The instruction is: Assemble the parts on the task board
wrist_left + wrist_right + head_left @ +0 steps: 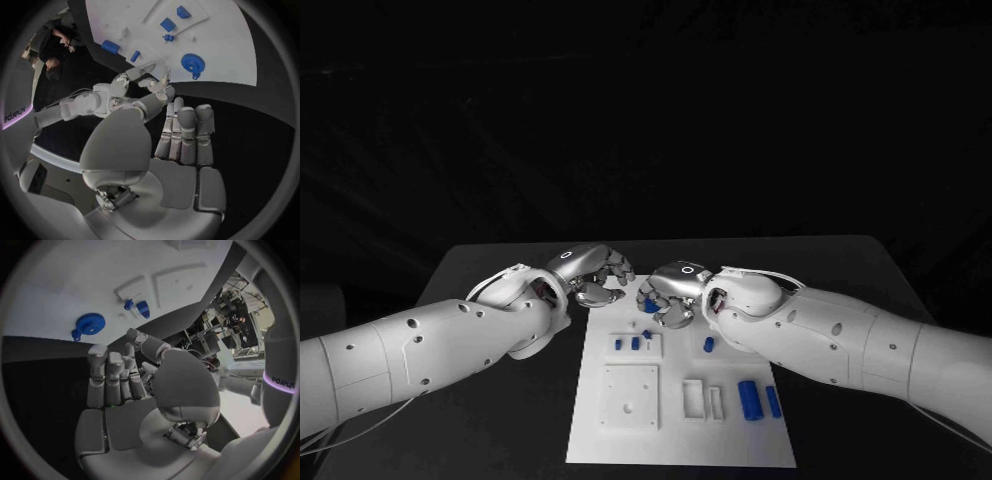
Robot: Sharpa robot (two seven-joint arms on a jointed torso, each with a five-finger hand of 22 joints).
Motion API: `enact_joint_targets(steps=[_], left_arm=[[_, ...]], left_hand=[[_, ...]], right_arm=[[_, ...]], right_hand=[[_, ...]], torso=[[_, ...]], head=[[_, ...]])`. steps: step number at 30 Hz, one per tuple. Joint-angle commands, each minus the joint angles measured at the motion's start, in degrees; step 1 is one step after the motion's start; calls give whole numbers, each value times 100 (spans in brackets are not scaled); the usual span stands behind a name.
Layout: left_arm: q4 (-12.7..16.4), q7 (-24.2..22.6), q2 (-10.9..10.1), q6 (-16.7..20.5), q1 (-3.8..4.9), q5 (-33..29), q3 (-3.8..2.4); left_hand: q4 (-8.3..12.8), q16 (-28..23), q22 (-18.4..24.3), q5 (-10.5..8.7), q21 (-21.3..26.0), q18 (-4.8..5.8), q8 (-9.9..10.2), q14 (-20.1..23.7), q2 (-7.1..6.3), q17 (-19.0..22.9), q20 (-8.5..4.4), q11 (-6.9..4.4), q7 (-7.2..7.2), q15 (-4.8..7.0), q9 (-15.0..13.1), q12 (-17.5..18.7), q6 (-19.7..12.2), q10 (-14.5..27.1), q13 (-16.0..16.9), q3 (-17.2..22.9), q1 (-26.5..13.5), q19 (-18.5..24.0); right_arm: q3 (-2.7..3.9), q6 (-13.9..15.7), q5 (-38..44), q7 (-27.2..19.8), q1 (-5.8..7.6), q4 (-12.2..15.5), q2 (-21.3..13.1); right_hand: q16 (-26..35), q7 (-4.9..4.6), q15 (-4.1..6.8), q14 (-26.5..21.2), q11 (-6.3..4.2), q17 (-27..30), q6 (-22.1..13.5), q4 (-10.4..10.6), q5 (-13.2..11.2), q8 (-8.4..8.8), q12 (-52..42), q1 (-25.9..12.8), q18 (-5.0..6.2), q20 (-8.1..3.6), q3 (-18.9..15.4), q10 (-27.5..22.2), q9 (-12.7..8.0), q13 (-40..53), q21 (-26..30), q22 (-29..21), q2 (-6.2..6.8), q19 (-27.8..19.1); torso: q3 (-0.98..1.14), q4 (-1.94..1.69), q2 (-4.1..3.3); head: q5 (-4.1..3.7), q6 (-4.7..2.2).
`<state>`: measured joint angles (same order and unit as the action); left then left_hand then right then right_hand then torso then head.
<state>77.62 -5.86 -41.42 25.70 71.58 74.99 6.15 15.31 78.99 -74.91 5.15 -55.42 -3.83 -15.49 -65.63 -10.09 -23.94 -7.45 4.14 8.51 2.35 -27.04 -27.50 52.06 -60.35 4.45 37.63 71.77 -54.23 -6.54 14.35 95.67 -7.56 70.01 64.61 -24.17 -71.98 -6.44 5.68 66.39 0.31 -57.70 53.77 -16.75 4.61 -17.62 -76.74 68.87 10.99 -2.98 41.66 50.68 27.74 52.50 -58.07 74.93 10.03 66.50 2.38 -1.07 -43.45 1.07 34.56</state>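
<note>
- Two hands sit close together at the far end of the task board point(678, 440), a little below the middle of the head view: the left hand point(593, 274) to the left of centre, the right hand point(672, 292) just right of it.
- Left hand: its own wrist view shows flat fingers point(186, 131) side by side, nothing in them, so it looks released.
- Right hand: flat, bare fingers point(111, 375) in its own wrist view; the head view shows a bit of blue just beside the knuckles, and I cannot tell whether that touches it. I read it as released too.
- Blue gear point(192, 63): lies flat on the board's far end, near both sets of fingertips. It seems a light, rigid plastic piece; toothed rim should give fair purchase, so pinch across the rim rather than press on the face.
- Blue cylinders point(749, 400): two lie side by side in the lower right of the head view. Smooth and round, they will likely roll; take one across its middle.
- Small blue pegs point(635, 343): sit by a white block at mid-board. Tiny and light, they could easily flick away; a fingertip pinch from above suits them.
- Tabletop point(488, 270): dark and bare where visible around the board.
</note>
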Motion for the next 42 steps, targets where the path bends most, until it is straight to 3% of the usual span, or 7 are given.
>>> enact_joint_targets(steps=[1,4,9,23,27,33,42], left_arm=[[38,-161,-23,256,3,-270,-3],[60,-190,-62,359,3,-522,-3],[62,-202,-132,446,4,-734,-3],[108,-222,-168,458,5,-900,-3],[126,-224,-173,458,6,-930,-3],[131,-225,-180,457,7,-928,-3],[139,-226,-181,443,9,-929,-3]], left_hand=[[2,-38,-21,39,19,-287,-27,-35,-4,1,-29,1,35,-2,-1,-28,16,-39,9,37,35,-16],[-2,-40,-21,42,19,-286,-27,-37,-9,1,-30,1,37,-2,0,-26,13,-39,9,35,29,-18],[-2,-45,-20,62,20,-286,-26,-44,-5,3,-34,0,39,-1,2,-20,4,-37,7,44,38,-23],[-3,-48,-20,73,21,-286,-24,-51,-6,4,-37,1,42,-1,4,-16,-5,-38,6,47,40,-28],[-5,-48,-20,75,21,-285,-23,-53,-7,4,-37,1,44,-1,5,-15,-8,-38,6,47,39,-29],[-7,-49,-20,75,21,-285,-23,-56,-9,4,-37,1,45,-2,6,-13,-12,-37,5,46,36,-32],[-13,-50,-20,63,20,-284,-21,-64,-12,3,-39,2,49,-2,8,-9,-21,-34,4,44,30,-38]], right_arm=[[-105,-135,653,-319,2,-109,73],[-194,-184,741,-337,1,-189,123],[-256,-191,823,-341,-1,-271,180],[-321,-67,1071,-253,-6,-475,301],[-338,-124,1093,-263,-6,-508,311],[-441,-78,1110,-296,-10,-529,349],[-471,-26,1108,-316,-26,-617,407]], right_hand=[[-2,41,41,-9,-40,-11,-8,0,-101,-37,15,73,401,12,-36,6,11,7,-13,115,-6,-42],[-5,57,49,-14,-51,-16,-22,-3,-134,-30,15,120,401,15,-38,4,10,10,-18,115,13,-49],[-1,86,67,-37,-73,-22,-65,-1,-158,-10,24,204,401,22,-26,-12,5,13,-18,112,40,-73],[-12,178,129,-72,-146,-43,-183,19,-179,27,30,359,401,39,211,-28,-4,23,-24,101,86,-90],[-18,197,143,-84,-162,-51,-192,23,-179,19,29,388,401,45,345,-35,1,29,-27,100,101,-96],[-23,209,147,-109,-168,-61,-183,25,-179,1,28,403,401,50,470,-60,11,40,-35,104,104,-108],[-36,194,146,-122,-164,-73,-149,27,-180,-26,17,379,401,50,519,-74,24,53,-52,110,112,-110]], torso=[[-2,-16,-9],[-10,-38,-18],[-25,-74,-35],[-50,-135,-65],[-47,-128,-59],[-41,-125,-62],[-40,-121,-62]], head=[[9,20],[-6,27],[-25,39],[-66,48],[-46,63],[-31,80],[-23,86]])
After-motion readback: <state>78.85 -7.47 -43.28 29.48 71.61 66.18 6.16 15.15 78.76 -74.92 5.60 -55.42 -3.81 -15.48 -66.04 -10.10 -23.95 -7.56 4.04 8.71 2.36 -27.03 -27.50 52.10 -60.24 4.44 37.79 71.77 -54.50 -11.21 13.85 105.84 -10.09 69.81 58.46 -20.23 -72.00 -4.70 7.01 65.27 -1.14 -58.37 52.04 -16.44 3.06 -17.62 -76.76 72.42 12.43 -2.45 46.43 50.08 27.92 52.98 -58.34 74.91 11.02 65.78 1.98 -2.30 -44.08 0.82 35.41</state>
